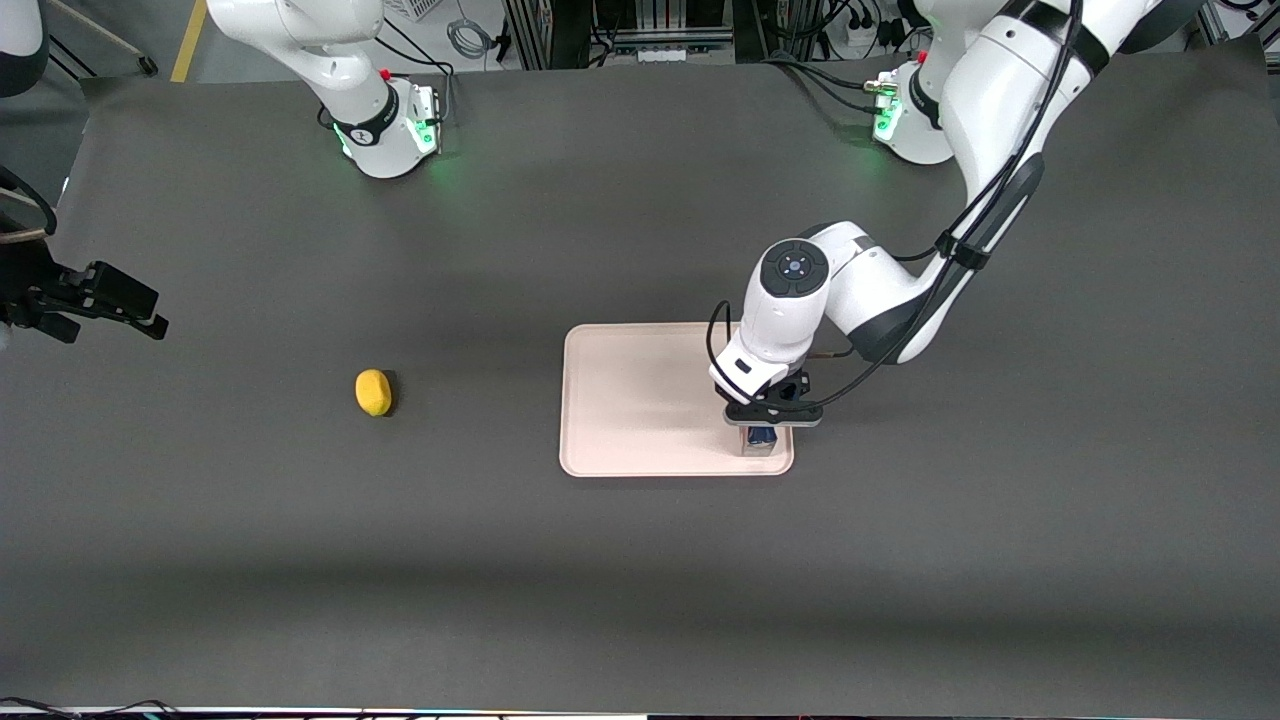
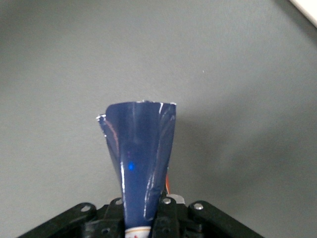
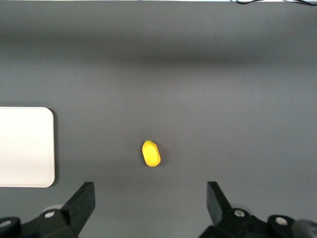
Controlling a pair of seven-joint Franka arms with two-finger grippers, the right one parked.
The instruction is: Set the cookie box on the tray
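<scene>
The cookie box [image 1: 762, 437], a small dark navy-blue carton, is pinched between the fingers of my left gripper [image 1: 762, 432]. It is over the corner of the tray [image 1: 640, 400] that lies nearest the front camera, at the working arm's end. The tray is large, flat and pale pinkish-white, with a low rim. In the left wrist view the cookie box [image 2: 141, 158] sticks out from the gripper [image 2: 143, 220], its blue side creased, with grey mat around it. I cannot tell whether the box touches the tray's floor.
A small yellow rounded lump [image 1: 373, 392] lies on the grey mat toward the parked arm's end of the table, well apart from the tray. The right wrist view shows the same lump [image 3: 151, 153] and two corners of the tray [image 3: 25, 148].
</scene>
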